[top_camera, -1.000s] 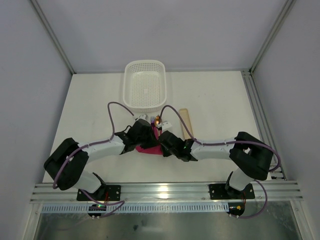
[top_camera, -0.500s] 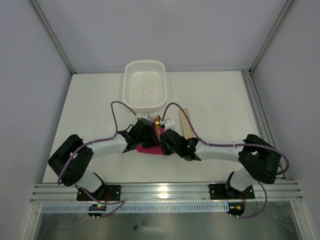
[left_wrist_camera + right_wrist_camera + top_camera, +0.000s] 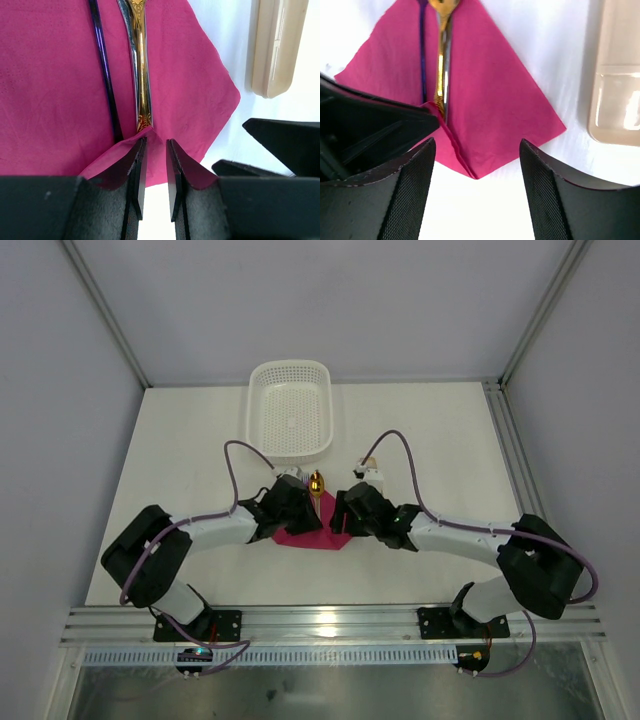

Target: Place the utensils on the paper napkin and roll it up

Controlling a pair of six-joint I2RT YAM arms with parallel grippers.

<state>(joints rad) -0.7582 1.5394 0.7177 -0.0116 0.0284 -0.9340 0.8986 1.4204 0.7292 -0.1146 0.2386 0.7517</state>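
The magenta paper napkin [image 3: 55, 90] lies as a diamond on the white table, also visible from above [image 3: 318, 540]. On it lie the utensils side by side: a gold one [image 3: 141, 65] with its shiny head [image 3: 316, 483] past the far corner, a grey one [image 3: 128, 50] under it, and a dark slim one [image 3: 104, 70]. My left gripper [image 3: 156, 142] is at the handle ends, nearly closed, with a raised fold of the napkin pinched at its tips. My right gripper [image 3: 476, 145] stands wide open over the napkin's near corner [image 3: 475, 175], holding nothing.
A pale beige strip [image 3: 617, 75] lies just right of the napkin, next to the right gripper. A white perforated basket [image 3: 252, 415] stands at the back centre. The frame rail [image 3: 510, 440] runs along the table's right side.
The right gripper has opened, let go of the napkin and drawn back to the right. The left gripper has kept its place and its narrow gap.
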